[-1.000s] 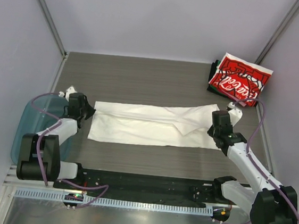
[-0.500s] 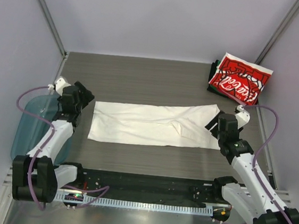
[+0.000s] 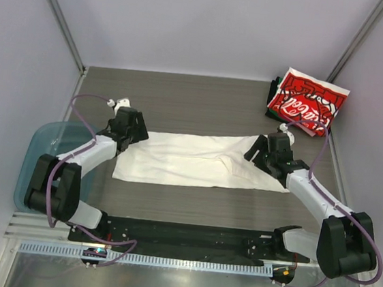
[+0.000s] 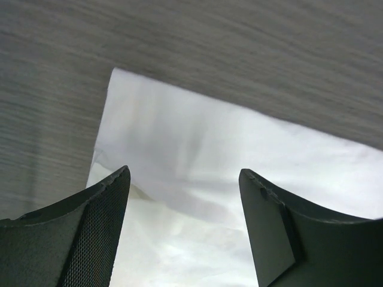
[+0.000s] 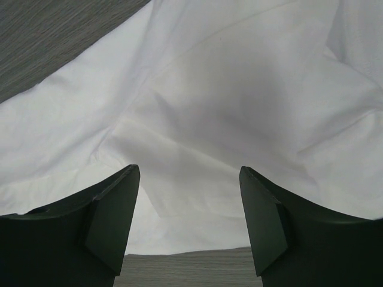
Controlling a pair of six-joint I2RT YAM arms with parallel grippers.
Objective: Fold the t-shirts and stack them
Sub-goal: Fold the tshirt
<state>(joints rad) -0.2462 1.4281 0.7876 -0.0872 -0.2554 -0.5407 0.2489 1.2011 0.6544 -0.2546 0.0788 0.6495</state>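
White tee: the white t-shirt [image 3: 196,161] lies flat mid-table as a long strip running left to right, one sleeve sticking out at the right end.
Feel: looks light, floppy and thin, so I'd expect zero stiffness. It'll sag and drag if you lift it by one point.
Where to grab: I'd go for the two far corners or the short ends, pinching all the layers at once so the fold doesn't peel apart.
Left pincer: left gripper [image 3: 135,136] hangs over the far-left corner, fingers spread, nothing between them.
Right pincer: right gripper [image 3: 253,153] is over the rumpled right end, also spread wide and holding nothing.
Stack: the folded pile, red shirt [image 3: 307,102] on top, sits in the far right corner, well apart from the tee.
Surface: grey wood-grain table [image 3: 196,103], smooth-looking, so the cloth will probably slide.
Room: pale walls [image 3: 211,22] close in on three sides, and a teal bin [image 3: 39,158] sits beside your left arm.
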